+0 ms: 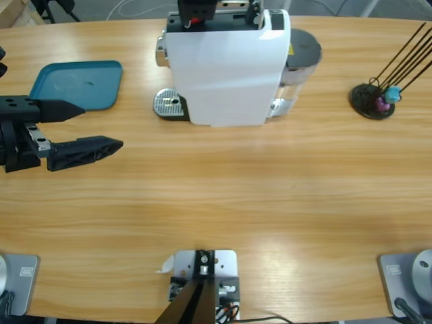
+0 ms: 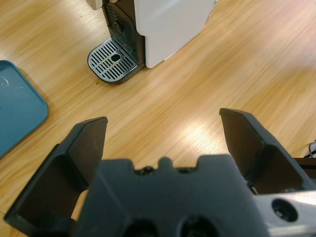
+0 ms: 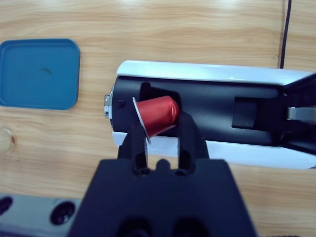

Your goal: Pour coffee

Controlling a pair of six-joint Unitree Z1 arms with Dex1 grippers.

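- the right claw (image 3: 160, 136) is clamping a red coffee capsule (image 3: 157, 117) by its rim, hovering directly over the open top of the white coffee machine (image 1: 226, 67).
- the capsule's long axis is lying tilted, its foil flange toward the machine's front and its narrow end toward the machine's back; the dark capsule slot (image 3: 163, 96) sits just beneath it.
- the left claw (image 1: 84, 128) is resting with jaws wide apart, holding nothing, well above the bench (image 1: 270, 196) beside the blue tray (image 1: 77, 84); the drip grate (image 2: 112, 60) is lying ahead of it, bare.
- a clear glass (image 3: 6, 140) is peeking in at the right wrist view's edge; i cannot tell whether coffee is in it.
- the right arm is plainly the nearer one for loading the capsule.
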